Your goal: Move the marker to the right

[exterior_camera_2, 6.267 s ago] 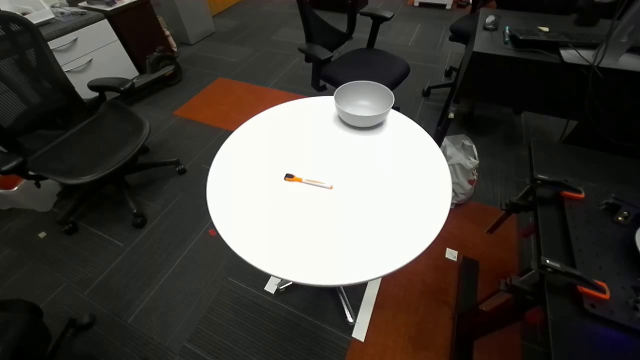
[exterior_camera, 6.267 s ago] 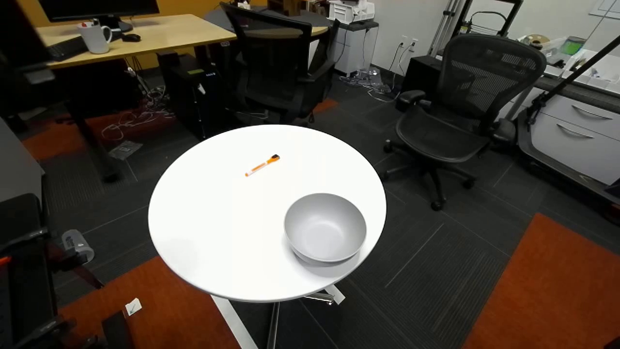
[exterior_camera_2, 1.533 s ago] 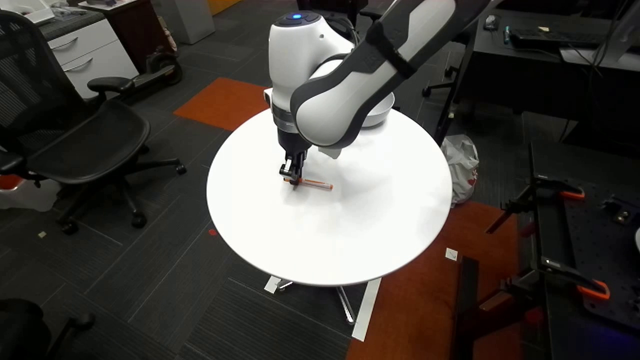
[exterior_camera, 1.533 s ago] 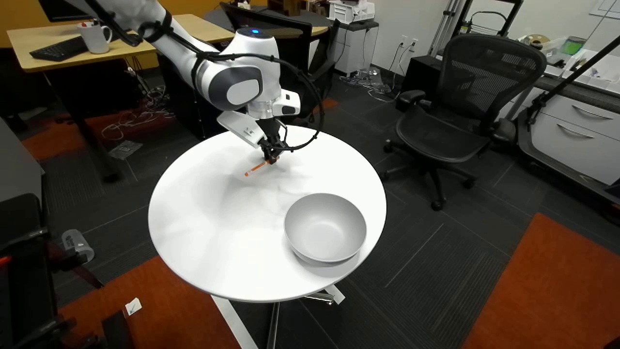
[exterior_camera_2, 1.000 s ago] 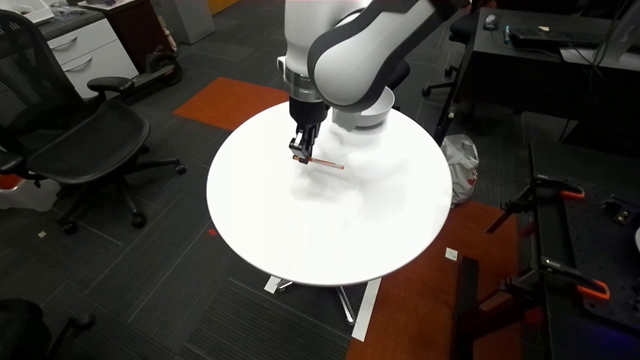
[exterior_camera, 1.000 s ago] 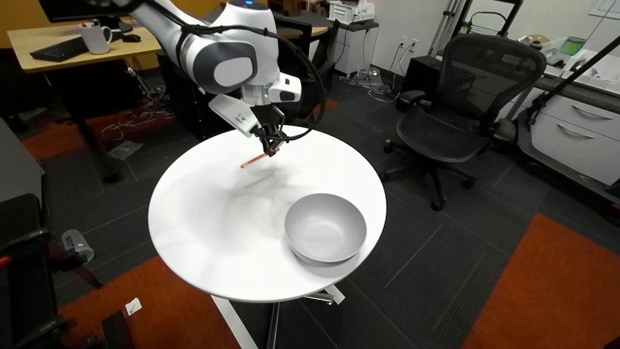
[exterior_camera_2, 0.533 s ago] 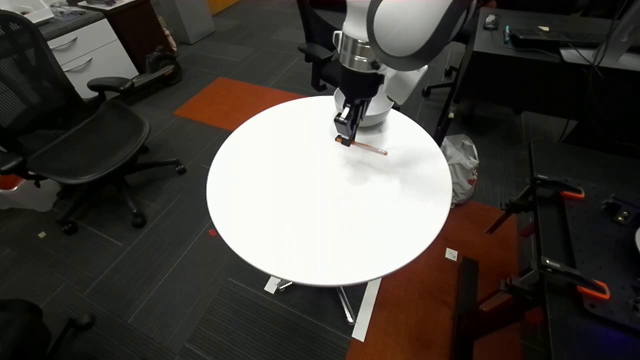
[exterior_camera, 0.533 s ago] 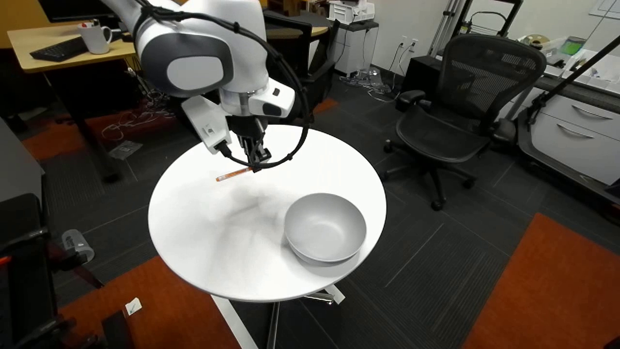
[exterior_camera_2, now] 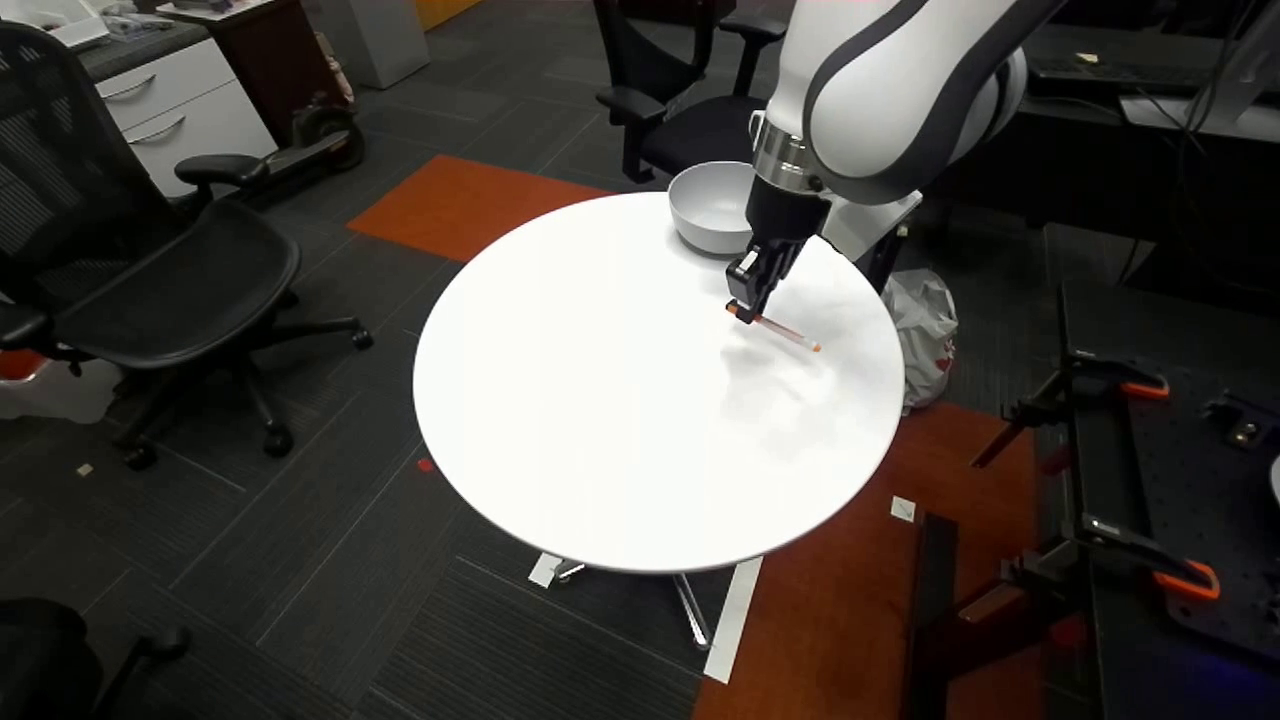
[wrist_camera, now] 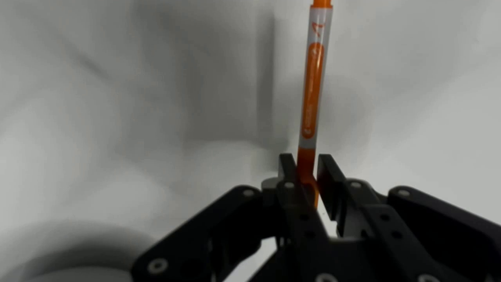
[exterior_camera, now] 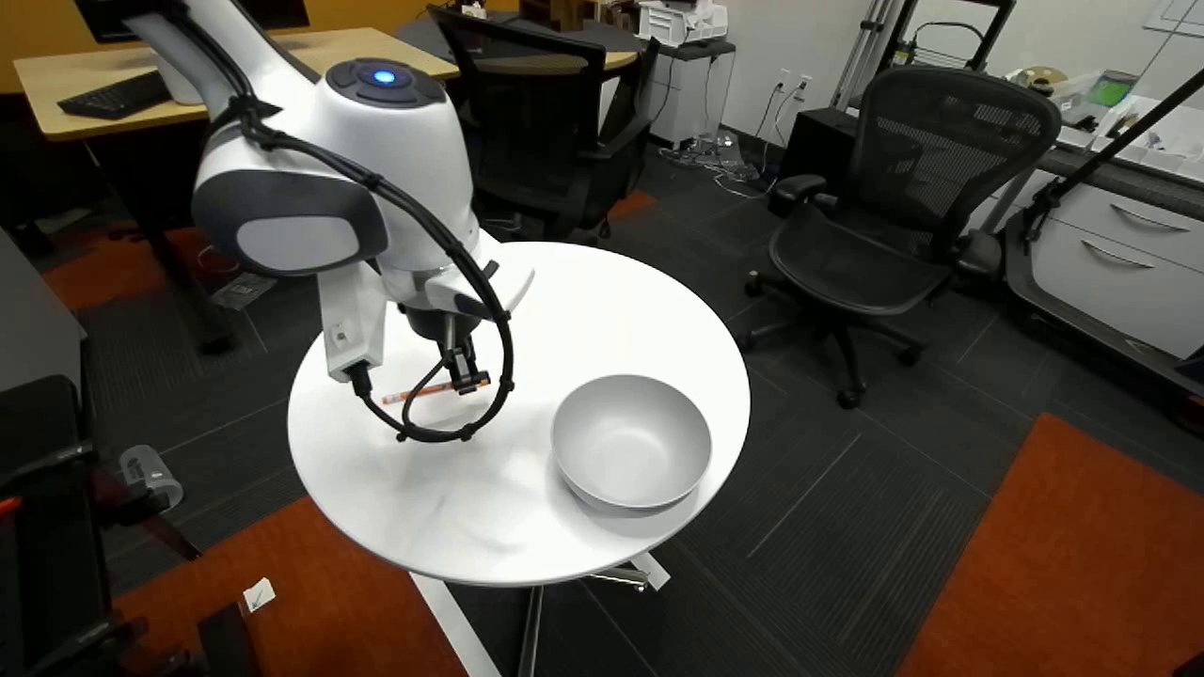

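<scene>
The marker (wrist_camera: 313,78), white and orange with a dark cap end, is held by that cap end in my gripper (wrist_camera: 306,160). Both dark fingers (wrist_camera: 287,166) stand close on either side of it, and part of the cap is hidden behind them. In both exterior views the marker (exterior_camera: 414,393) (exterior_camera_2: 790,334) is raised above the white table, its shadow lying apart from it. It points away from the gripper (exterior_camera: 467,384) (exterior_camera_2: 748,312), slightly tilted, and a cable loop crosses in front of it in an exterior view.
A large grey bowl (exterior_camera: 630,442) (exterior_camera_2: 708,205) sits near the edge of the round white table (exterior_camera: 602,301) (exterior_camera_2: 600,420), beside the arm. Office chairs (exterior_camera: 903,188) stand around on the dark floor. A wooden desk (exterior_camera: 357,52) is behind the arm.
The marker first lay on the table; my gripper shut on it and lifted it. Over the last second it has carried the marker a short way over the table.
</scene>
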`<state>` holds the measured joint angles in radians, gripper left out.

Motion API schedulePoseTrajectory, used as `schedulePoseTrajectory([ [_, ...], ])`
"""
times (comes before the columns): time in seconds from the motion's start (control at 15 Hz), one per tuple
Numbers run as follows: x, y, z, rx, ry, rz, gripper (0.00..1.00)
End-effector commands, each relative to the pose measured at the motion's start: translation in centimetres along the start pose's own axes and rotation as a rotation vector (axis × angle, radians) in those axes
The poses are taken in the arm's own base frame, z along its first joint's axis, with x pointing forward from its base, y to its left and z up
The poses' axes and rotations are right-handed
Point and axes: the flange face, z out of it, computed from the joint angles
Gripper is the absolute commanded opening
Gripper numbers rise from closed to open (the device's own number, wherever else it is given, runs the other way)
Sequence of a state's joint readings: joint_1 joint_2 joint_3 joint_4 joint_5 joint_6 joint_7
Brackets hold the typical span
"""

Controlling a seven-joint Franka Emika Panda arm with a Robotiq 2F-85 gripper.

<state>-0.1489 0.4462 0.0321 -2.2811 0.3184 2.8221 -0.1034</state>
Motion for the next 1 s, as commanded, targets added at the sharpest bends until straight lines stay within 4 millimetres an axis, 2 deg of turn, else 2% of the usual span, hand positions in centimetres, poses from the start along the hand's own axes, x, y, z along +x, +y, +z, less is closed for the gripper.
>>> schedulePoseTrajectory([
  [0.0,-1.4,0.0,0.0,-0.006,0.041,0.064,0.05],
  [0.07,-1.7,-0.2,0.1,-0.008,0.048,0.066,0.44],
  [0.2,-2.4,-0.5,0.3,-0.013,0.064,0.083,0.51],
  [0.6,-4.3,-1.7,1.3,-0.020,0.092,0.110,0.96],
  [0.67,-4.6,-2.0,1.4,-0.019,0.095,0.113,0.99],
  [0.93,-5.3,-2.4,1.6,-0.024,0.111,0.132,1.00],
])
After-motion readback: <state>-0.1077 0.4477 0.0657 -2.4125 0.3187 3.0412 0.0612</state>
